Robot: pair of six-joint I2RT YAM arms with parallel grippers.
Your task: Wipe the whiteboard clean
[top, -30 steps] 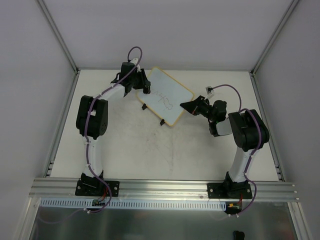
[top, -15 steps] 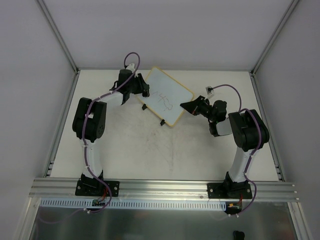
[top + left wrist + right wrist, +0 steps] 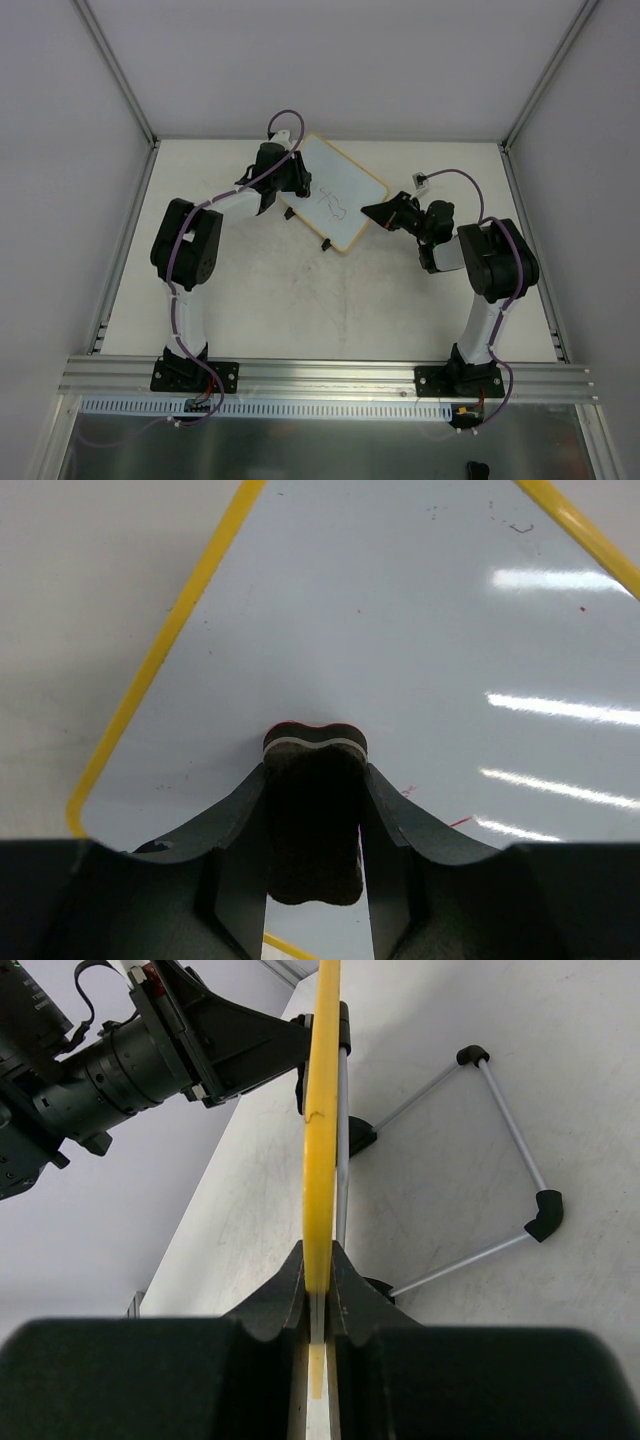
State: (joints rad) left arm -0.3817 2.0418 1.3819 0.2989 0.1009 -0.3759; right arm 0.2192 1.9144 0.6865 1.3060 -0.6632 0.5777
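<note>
Top external view: the whiteboard (image 3: 345, 190) sits at the far middle of the table (image 3: 300, 290), its right edge pinched in the closed right gripper (image 3: 378, 213). The left gripper (image 3: 300, 182), clamped on the eraser (image 3: 313, 742), has slid from the left rim onto the board's face. The scribble (image 3: 332, 205) remains, so wiping has probably barely begun.

An off-white table (image 3: 300, 300), faintly scuffed toward its middle, stands enclosed by plain pale grey walls: a back wall (image 3: 330, 60), a left wall (image 3: 50, 200) and a right wall (image 3: 600, 200). Slanting aluminium posts (image 3: 115, 70) mark the two far corners. Thin metal rails (image 3: 125, 250) run along the table's left and right edges. A broad aluminium rail (image 3: 330, 375) crosses the near edge, with a white slotted strip (image 3: 300, 407) and a shiny metal sheet (image 3: 330, 445) below it. The light is soft and even.
</note>
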